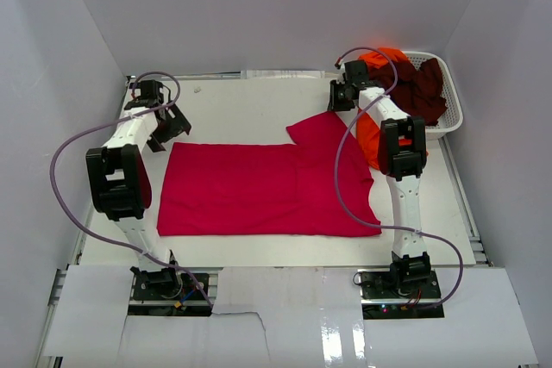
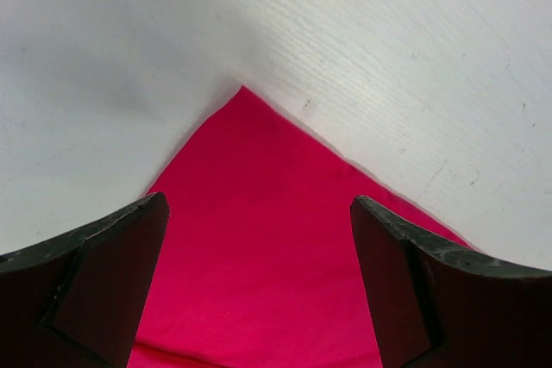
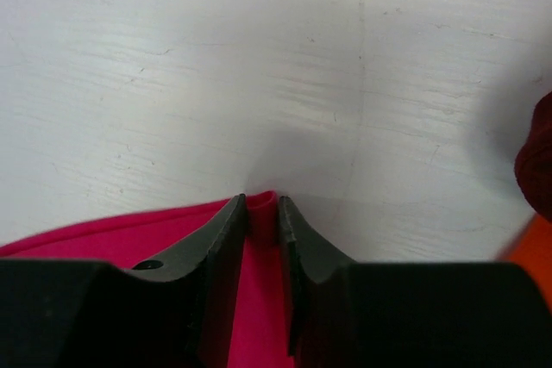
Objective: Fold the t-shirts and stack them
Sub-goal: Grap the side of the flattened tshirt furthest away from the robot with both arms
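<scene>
From above, I see the soft crimson-red cloth t-shirt point(image 1: 259, 191) spread flat mid-frame. My right arm point(image 1: 401, 148) partly hides the bright orange tee point(image 1: 384, 57) by the dark maroon tee point(image 1: 424, 90) in the white mesh basket point(image 1: 454, 114), upper right. Left wrist: the left gripper point(image 2: 257, 204) stands wide apart over a shirt corner. Right wrist: the right gripper point(image 3: 261, 208) clamps a red fold.

The white table point(image 1: 241, 101) carries crimson tee point(image 1: 259, 189), mesh basket point(image 1: 454, 116)
</scene>
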Robot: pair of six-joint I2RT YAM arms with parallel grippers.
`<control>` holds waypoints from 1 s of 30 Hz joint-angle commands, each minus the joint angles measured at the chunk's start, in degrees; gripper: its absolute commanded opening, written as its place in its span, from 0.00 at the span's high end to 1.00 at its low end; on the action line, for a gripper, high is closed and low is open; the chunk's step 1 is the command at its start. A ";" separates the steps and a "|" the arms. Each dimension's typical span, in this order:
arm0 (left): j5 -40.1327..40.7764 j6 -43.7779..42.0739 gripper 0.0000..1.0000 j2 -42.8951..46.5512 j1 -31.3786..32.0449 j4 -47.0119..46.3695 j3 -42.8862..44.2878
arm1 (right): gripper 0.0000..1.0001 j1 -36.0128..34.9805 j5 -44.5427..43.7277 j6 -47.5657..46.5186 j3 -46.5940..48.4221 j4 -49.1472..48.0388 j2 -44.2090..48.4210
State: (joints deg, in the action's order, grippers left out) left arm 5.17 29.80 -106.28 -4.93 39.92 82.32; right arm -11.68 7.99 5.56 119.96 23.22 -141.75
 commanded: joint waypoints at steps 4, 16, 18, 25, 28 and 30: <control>-1.21 -0.01 0.02 -2.61 -0.34 -0.28 5.04 | 0.84 0.17 0.54 -0.73 0.63 -0.02 -1.33; -1.57 0.52 0.13 -8.59 -0.34 2.97 7.94 | 0.92 0.26 -0.69 -1.52 -0.61 -0.11 0.95; -1.30 0.52 0.13 -9.29 -0.43 3.14 8.03 | 0.92 0.17 -0.61 -1.43 -0.69 -0.11 1.13; -0.69 2.80 0.22 -11.84 -0.61 4.37 9.87 | 0.92 0.26 -0.34 -1.52 -1.22 -0.19 1.65; -0.34 4.30 0.22 -11.93 -0.78 4.29 10.57 | 0.92 0.26 -0.25 -1.69 -1.57 -0.28 1.92; -0.42 4.65 0.24 -12.11 -0.87 4.29 11.19 | 0.92 0.26 -0.17 -1.78 -1.57 -0.28 2.09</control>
State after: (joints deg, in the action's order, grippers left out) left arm 3.97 32.84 -119.22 -5.26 43.68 91.09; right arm -11.57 7.75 4.89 119.44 22.37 -141.78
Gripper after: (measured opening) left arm 0.769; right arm 0.084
